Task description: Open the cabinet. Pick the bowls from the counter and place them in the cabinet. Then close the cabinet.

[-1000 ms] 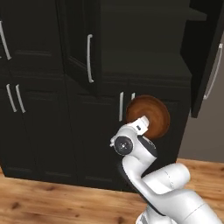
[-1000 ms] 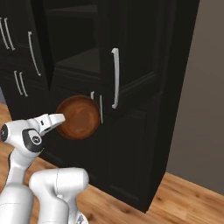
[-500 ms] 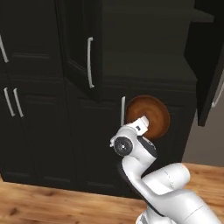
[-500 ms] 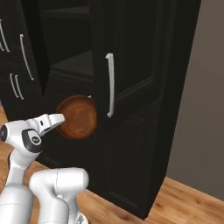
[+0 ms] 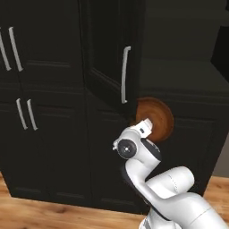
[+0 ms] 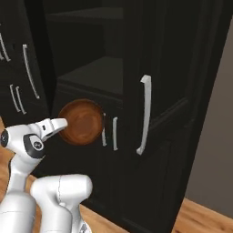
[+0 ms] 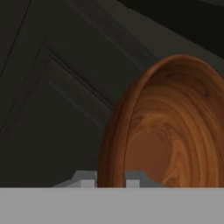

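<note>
Nearest: the gripper (image 7: 110, 178) is clamped on the rim of the reddish-brown bowl (image 5: 154, 117). In the hand view one finger sits on each side of the rim wall. The bowl is carried on edge, its wood-grained hollow facing sideways.

Change over the last second: the whole scene slides across both base views while arm and bowl keep their place in frame. That reads as the base driving, not the furniture moving. The open door with its long white handle (image 5: 125, 74) now stands just beside the bowl in the left base view, where a second ago it was further left.

Beyond the bowl: the cabinet (image 6: 182, 91) stands open, with a dark inner shelf (image 6: 95, 75) above and behind the bowl in the right base view. The bowl is level with the short-handled lower doors (image 6: 109, 133), below that shelf.

Judgement: this is the approach leg of placing the first bowl. It likely needs lifting to clear the shelf edge. The cream bowl's whereabouts cannot be told.

No brands, labels or writing can be read anywhere.
</note>
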